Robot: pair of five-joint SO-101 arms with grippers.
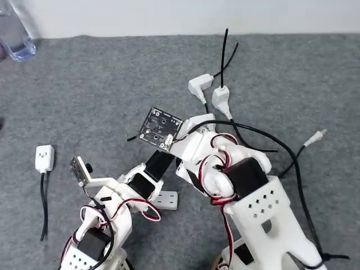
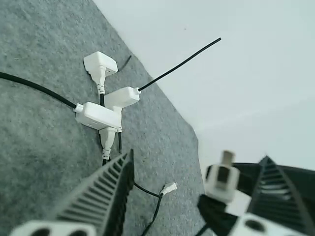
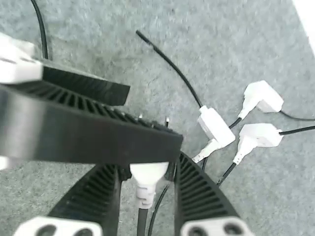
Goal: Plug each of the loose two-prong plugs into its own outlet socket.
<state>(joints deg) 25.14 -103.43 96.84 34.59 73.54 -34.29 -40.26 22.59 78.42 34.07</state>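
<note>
Right gripper (image 3: 147, 169) was clamped on the plug (image 3: 146, 181), which hung clear of the mat (image 1: 84, 84) on the arms' side of the white socket cluster (image 1: 219, 98), well short of it. Left gripper (image 2: 197, 157) gaped wide beside that plug, gripping nothing. Danger: the left finger (image 3: 88, 132) lay across the prongs, so one nudge could twist the plug. Loose sockets could skid when pushed, too. The plug's long axis ran along the right fingers, prongs leading roughly toward the cluster, cord trailing back.

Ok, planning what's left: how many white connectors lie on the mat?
6: three connectors clustered at the back, a socket far left, another between the arms, a small plug at right. Arms may hide more.
</note>
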